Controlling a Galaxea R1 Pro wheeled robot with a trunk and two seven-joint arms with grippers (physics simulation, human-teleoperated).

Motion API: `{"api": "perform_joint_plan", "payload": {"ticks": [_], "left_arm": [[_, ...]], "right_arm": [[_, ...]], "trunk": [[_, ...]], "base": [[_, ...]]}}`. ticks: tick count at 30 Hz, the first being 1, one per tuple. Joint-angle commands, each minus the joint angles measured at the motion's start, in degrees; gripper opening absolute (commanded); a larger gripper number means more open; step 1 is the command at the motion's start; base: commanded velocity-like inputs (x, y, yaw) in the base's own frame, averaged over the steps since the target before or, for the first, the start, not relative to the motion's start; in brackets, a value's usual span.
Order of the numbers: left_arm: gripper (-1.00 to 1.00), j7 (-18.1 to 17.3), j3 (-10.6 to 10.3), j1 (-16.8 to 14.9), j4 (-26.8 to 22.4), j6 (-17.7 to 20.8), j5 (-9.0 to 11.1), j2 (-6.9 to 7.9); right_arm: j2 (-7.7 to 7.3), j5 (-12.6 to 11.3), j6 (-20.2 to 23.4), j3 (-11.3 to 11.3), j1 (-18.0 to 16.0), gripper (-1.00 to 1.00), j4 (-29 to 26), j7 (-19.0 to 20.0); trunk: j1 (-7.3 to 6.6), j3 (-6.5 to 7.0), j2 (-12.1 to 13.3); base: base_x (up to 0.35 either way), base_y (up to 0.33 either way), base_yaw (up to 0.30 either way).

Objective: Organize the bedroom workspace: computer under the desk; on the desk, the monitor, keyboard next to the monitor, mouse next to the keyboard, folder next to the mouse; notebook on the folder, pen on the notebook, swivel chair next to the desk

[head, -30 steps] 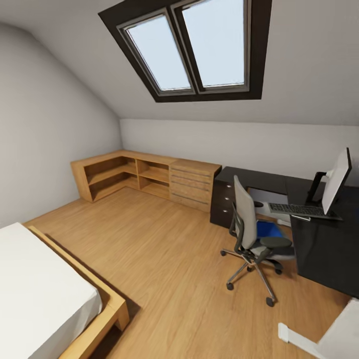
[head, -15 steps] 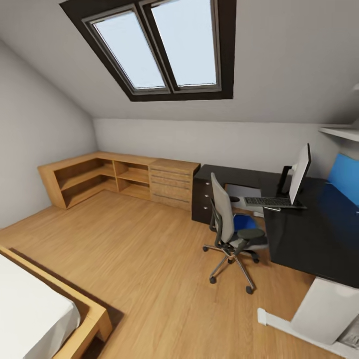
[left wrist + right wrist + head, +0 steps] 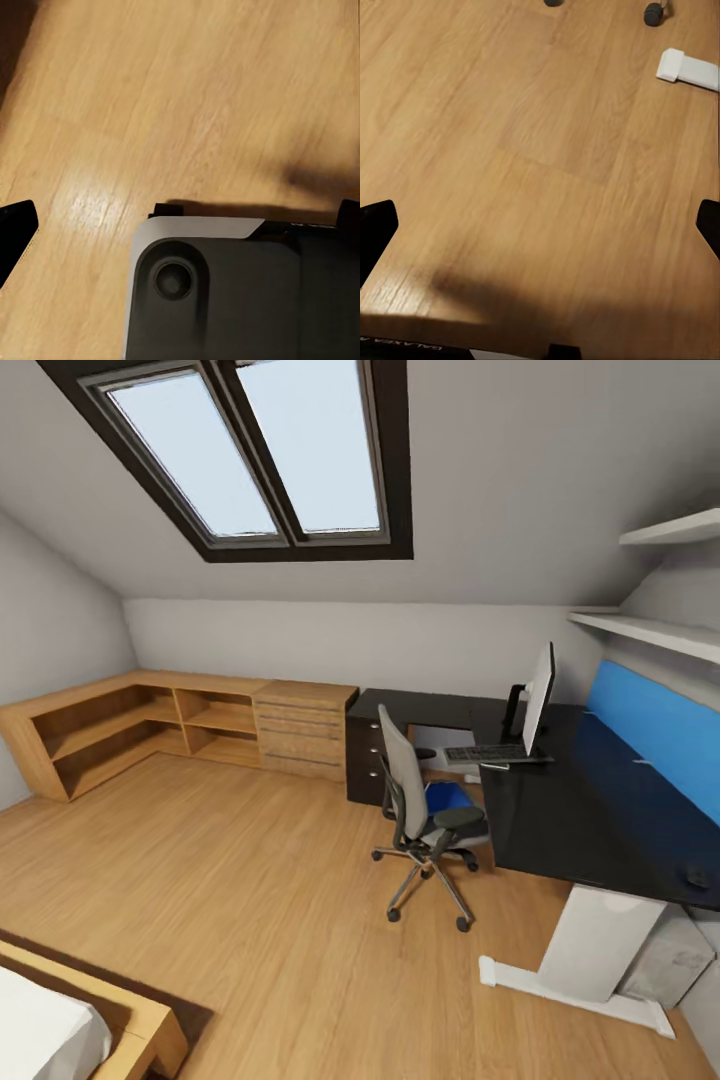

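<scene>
1. The L-shaped glossy black worktop (image 3: 570, 810) fills the right of the head view, on a white leg (image 3: 590, 945) at lower right, with a black drawer unit (image 3: 365, 760) at its far end.
2. The monitor (image 3: 538, 698) stands upright on the worktop right of centre, seen nearly edge-on, with the keyboard (image 3: 495, 753) lying flat just in front of its stand.
3. The mouse (image 3: 697, 878) sits on the worktop near the right edge of the frame, well apart from the keyboard.
4. The swivel chair (image 3: 420, 815) stands at frame centre just beside the worktop, its back toward the left, and the blue folder (image 3: 447, 797) lies on its seat.
5. A light-wood cabinet (image 3: 180, 725) runs along the wall at middle left; a bed corner (image 3: 90, 1020) shows at lower left and a skylight (image 3: 250, 450) at the top.
6. The left gripper (image 3: 180, 217) and the right gripper (image 3: 540, 229) each show dark fingertips at opposite frame edges, spread wide, holding nothing above the wooden floor (image 3: 540, 150).
</scene>
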Motion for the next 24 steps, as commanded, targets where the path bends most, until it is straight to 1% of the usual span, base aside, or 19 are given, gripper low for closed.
{"api": "perform_joint_plan", "payload": {"ticks": [1, 8, 11, 24], "left_arm": [[1.0, -0.1, -0.1, 0.0, 0.0, -0.2, 0.5, 0.03], [1.0, -0.1, -0.1, 0.0, 0.0, -0.2, 0.5, 0.02], [1.0, -0.1, -0.1, 0.0, 0.0, -0.2, 0.5, 0.04], [1.0, -0.1, -0.1, 0.0, 0.0, -0.2, 0.5, 0.04]], "right_arm": [[0.01, 0.3, -0.1, 0.0, 0.0, 1.0, 0.0, -0.1], [0.01, 0.3, -0.1, 0.0, 0.0, 1.0, 0.0, -0.1], [0.01, 0.4, -0.1, 0.0, 0.0, 1.0, 0.0, -0.1], [0.01, 0.4, -0.1, 0.0, 0.0, 1.0, 0.0, -0.1]], "trunk": [[0.01, -0.07, -0.1], [0.01, -0.07, -0.1], [0.01, -0.07, -0.1], [0.01, -0.07, -0.1]], "base": [[0.0, 0.235, -0.3], [0.007, 0.295, -0.3], [0.026, 0.165, -0.3], [0.004, 0.028, -0.3]]}}
